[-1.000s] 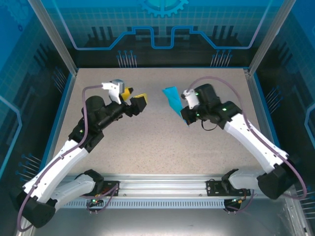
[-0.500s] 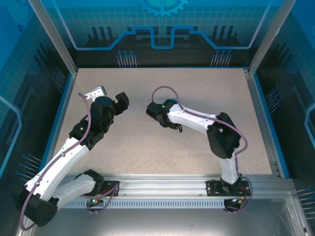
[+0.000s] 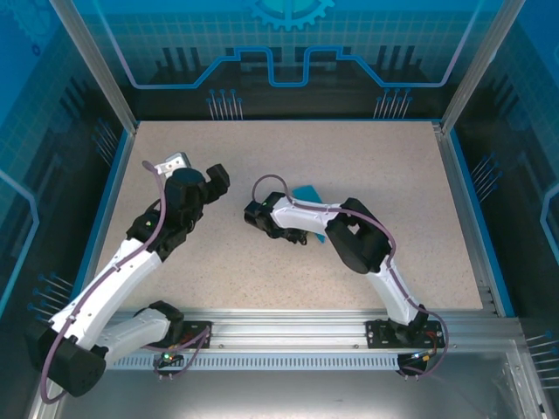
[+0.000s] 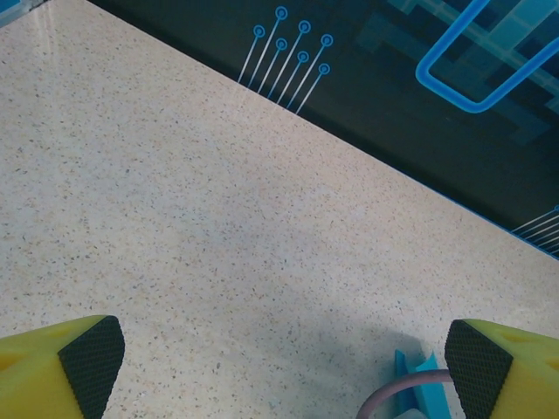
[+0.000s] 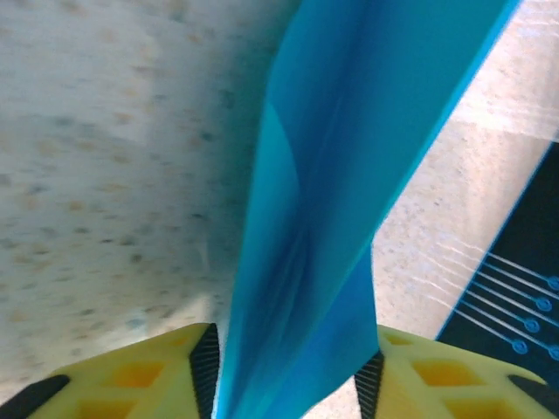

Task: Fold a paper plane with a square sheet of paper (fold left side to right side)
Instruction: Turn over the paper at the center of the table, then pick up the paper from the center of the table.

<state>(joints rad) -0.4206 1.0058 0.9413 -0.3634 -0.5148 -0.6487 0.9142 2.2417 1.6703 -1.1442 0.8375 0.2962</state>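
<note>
The bright blue paper, folded into a slim layered paper plane (image 5: 349,175), rises between my right gripper's (image 5: 288,384) fingers. Its jaws stand parted and the layers splay out in the gap, brushing the right pad (image 5: 367,384). In the top view the plane (image 3: 307,194) lies at the table's middle, mostly under my folded right arm (image 3: 297,212). My left gripper (image 3: 216,179) hovers to its left, wide open and empty. In the left wrist view the left gripper (image 4: 284,367) hangs over bare table, with a corner of the blue paper (image 4: 424,388) beside its right fingertip.
The speckled table (image 3: 227,262) is fenced by a blue rim and glass walls (image 3: 288,96). A purple cable (image 4: 393,397) loops in front of the paper in the left wrist view. Both arm bases sit on the rail (image 3: 288,336) at the near edge.
My right arm has swung left and folded inward, bringing the paper to the table's middle, and its jaws have parted. My left gripper has drawn back left and opened fully.
</note>
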